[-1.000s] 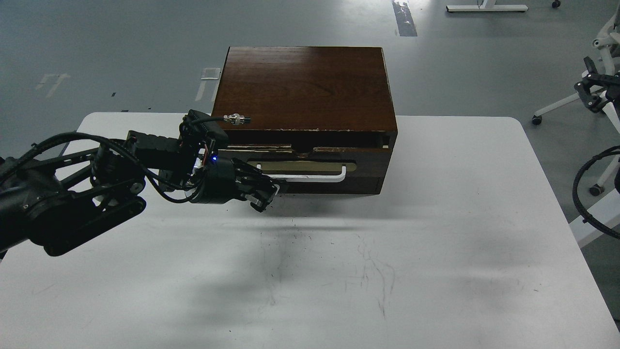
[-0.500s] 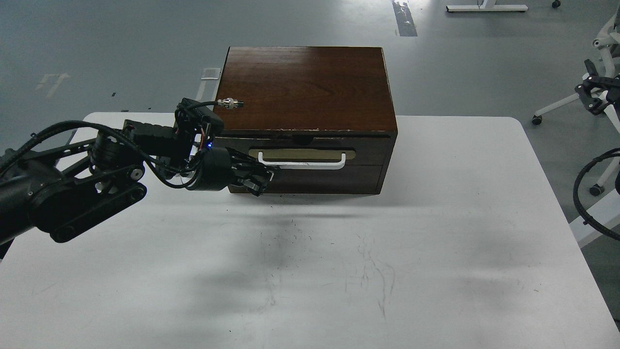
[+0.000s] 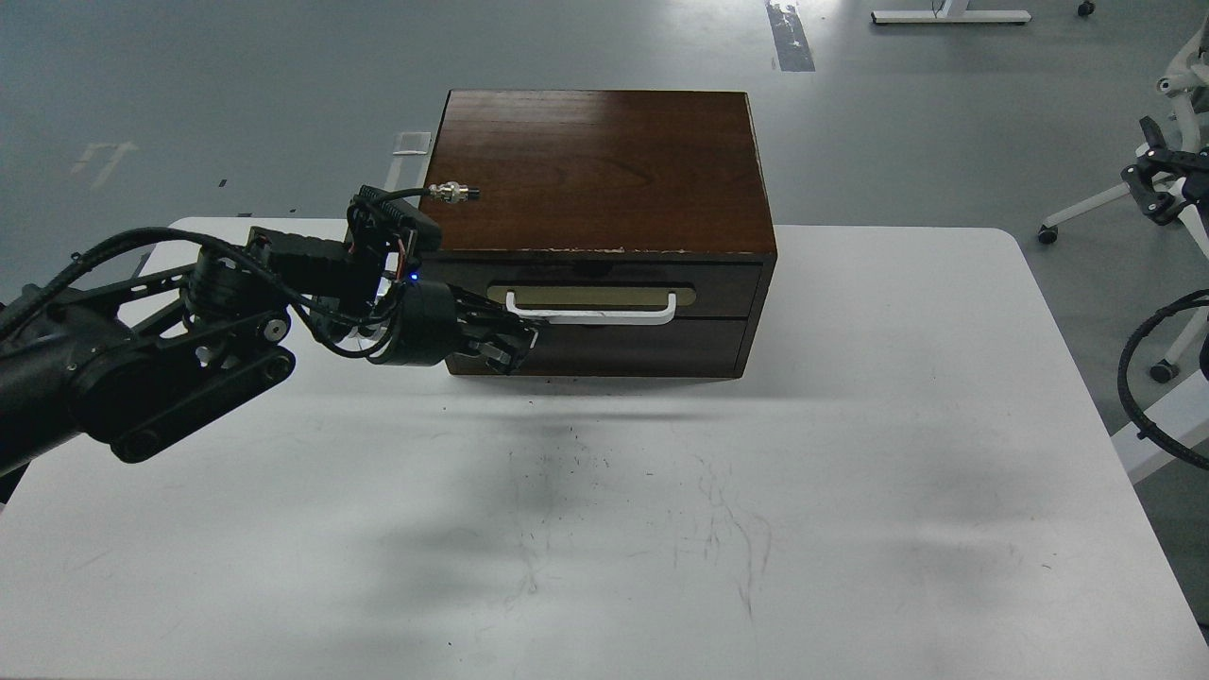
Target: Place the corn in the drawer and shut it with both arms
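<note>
One drawer (image 3: 604,288) shut — handle (image 3: 592,311) horizontal | left tool (image 3: 515,348) touching front

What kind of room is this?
Probably a robotics lab or workshop: a scuffed white table on a bare grey floor, wheeled chair bases at the side, and only a wooden drawer cabinet on it.

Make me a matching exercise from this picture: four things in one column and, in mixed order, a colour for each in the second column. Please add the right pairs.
Things:
1. cabinet
2. handle
3. left tool
4. table

Colours:
A. black
B. white, with dark scuff marks
C. dark brown
D. white, on a tan plate

Pairs: 1-C, 2-D, 3-A, 4-B
</note>
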Available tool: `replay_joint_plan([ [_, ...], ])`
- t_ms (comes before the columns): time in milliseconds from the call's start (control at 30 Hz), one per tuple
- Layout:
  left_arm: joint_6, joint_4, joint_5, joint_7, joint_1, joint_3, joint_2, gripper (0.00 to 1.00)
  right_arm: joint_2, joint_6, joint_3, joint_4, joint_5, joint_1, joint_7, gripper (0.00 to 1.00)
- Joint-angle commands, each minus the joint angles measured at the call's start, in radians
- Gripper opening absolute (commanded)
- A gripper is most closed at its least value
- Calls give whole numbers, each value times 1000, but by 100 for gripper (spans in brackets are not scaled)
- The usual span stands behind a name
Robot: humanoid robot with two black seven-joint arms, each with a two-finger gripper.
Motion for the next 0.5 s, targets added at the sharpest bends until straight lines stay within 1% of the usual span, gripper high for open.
replay_joint_plan([
  [0,0,-22,-30,-1,-5,2,7,0,0,0,0,0,0,-2,0,100],
  [200,0,-51,-106,-6,-12,1,17,0,0,0,-2,0,-1,-4,0,100],
  [400,0,-139,-177,-7,-12,-1,67,0,0,0,-2,0,-1,-8,0,100],
  [467,0,-163,-215,-24,-12,-11,96,0,0,0,-3,0,-1,-8,0,100],
])
